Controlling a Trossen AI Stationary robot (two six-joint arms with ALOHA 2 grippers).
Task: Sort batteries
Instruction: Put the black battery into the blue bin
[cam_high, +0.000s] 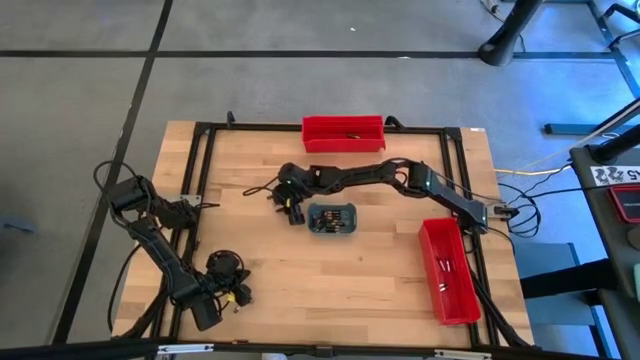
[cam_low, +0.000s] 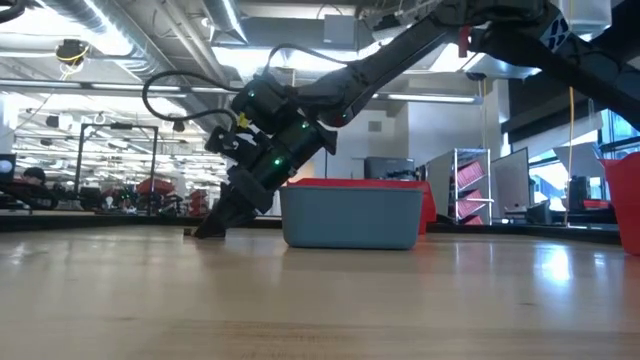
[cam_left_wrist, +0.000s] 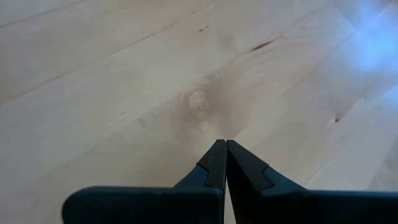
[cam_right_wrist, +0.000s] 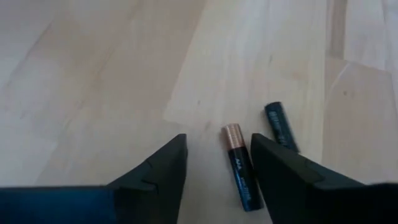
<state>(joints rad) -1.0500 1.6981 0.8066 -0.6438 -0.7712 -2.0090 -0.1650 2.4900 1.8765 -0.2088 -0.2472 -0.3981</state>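
Copper-capped battery (cam_right_wrist: 241, 171) lies between right gripper (cam_right_wrist: 217, 165) fingers, lettering unreadable.

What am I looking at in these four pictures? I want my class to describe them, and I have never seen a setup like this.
Two dark robot arms work at a pale wooden table. One picture looks straight down, one looks level across the tabletop, and two come from cameras on the arms' wrists. On the table sit a small grey-blue tray and two long red plastic bins. The right gripper is low by the tray with its fingers open, around a black battery with a copper end; another dark battery lies beside it. Nothing is held yet. The left gripper waits, shut and empty, near the table's front left.
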